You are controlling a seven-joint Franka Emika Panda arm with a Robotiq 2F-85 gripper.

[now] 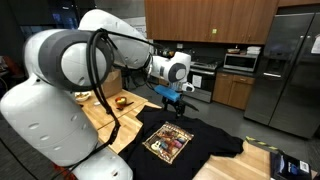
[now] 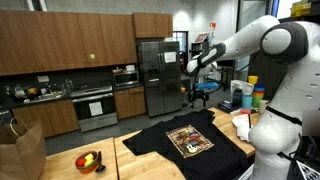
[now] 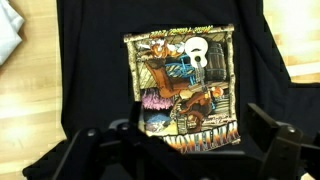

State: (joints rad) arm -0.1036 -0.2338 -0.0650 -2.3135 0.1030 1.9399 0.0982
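the claw (image 3: pixel 180 150) hangs with its two dark fingers spread wide apart and nothing between them. it is above, and clear of, the black short-sleeved t-shirt (image 3: pixel 75 95). the shirt lies face up and spread flat on the pale wooden worktop (image 3: pixel 305 40), with its yellow-bordered picture print (image 3: pixel 186 85) straight below the claw. as i judge it, nothing has been done to the shirt: no fold or lift, sleeves out to both sides, and every handling step is left. a scrap of white cloth (image 3: pixel 8 35) sits by the shirt's edge. farther along the worktop, well apart from the shirt, is a small orange bowl of yellow and red fruit (image 2: pixel 89 160). beyond it stands a tall stainless steel fridge (image 2: pixel 155 75). count: one claw, one shirt, one print, one bowl, one fridge.
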